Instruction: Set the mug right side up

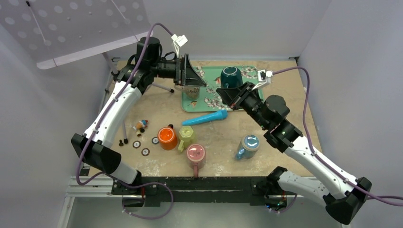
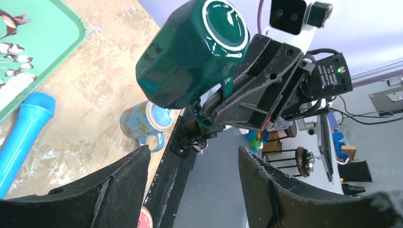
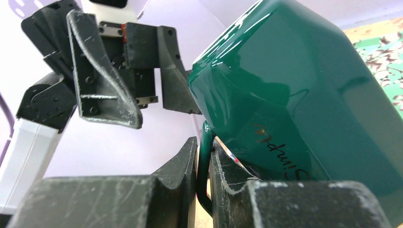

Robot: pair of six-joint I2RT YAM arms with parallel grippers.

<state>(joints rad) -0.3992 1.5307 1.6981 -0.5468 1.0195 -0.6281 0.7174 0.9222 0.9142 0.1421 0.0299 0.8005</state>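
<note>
Right hand clamped on handle of green mug. Mug aloft over tray, tilted, base uppermost. Glazed ceramic: likely stiff, slick, heavyish, breakable. Handle grip may pivot; body walls safer hold. Left hand apart, empty, facing mug. Blue microphone and other mugs crowd tabletop below.

We see green mug tilted, clamped in right gripper, left gripper agape, blue mug, microphone, tray
</note>
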